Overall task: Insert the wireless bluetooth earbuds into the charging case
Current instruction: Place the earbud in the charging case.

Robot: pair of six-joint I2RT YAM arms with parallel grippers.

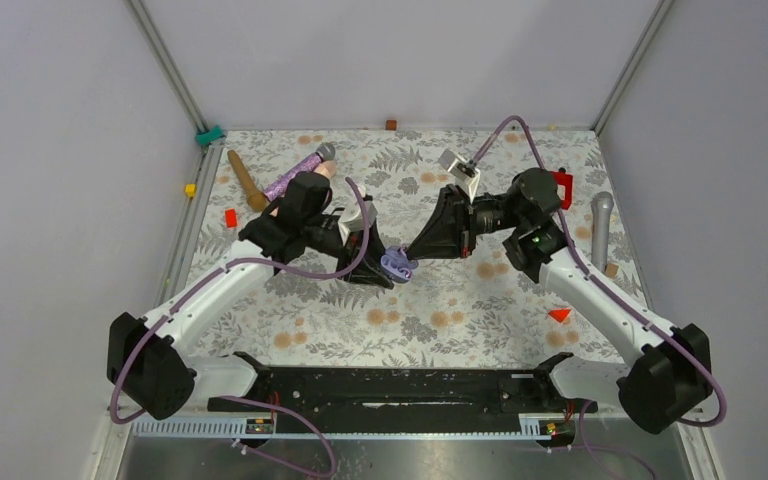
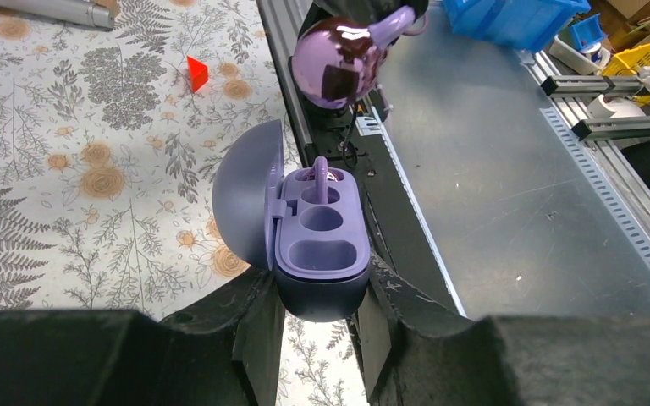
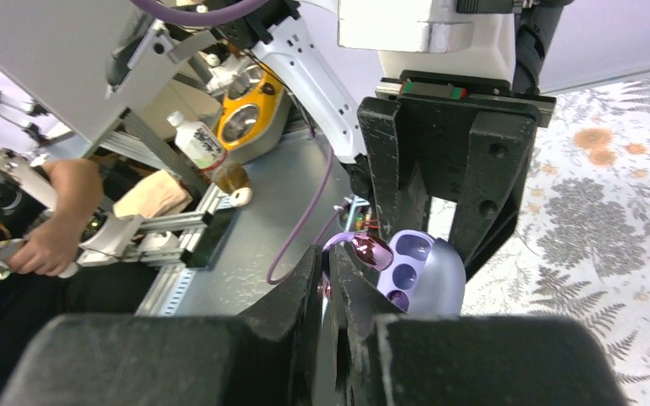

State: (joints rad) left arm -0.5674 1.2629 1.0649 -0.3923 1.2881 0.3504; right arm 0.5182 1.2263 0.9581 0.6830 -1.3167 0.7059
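Fern-and-flower cloth covered the table [image 1: 440, 310], with grey walls on three sides. Near its middle the two arms met. The left gripper [image 1: 380, 270] was clamped on the sides of the charging case [image 2: 322, 254] — a dark purple shell with its lid swung open to one side and its lilac wells facing the wrist camera. One earbud [image 2: 320, 175] sat in the far well, stem showing. The right gripper [image 3: 330, 264] pinched a second earbud [image 2: 338, 61], glossy purple, between nearly closed fingertips — just beyond the case's far end and apart from it in the left wrist view. A purple microphone [image 1: 300, 172] lay behind the left arm. A grey microphone [image 1: 600, 225] and a red wedge [image 1: 559, 314] lay to the right.
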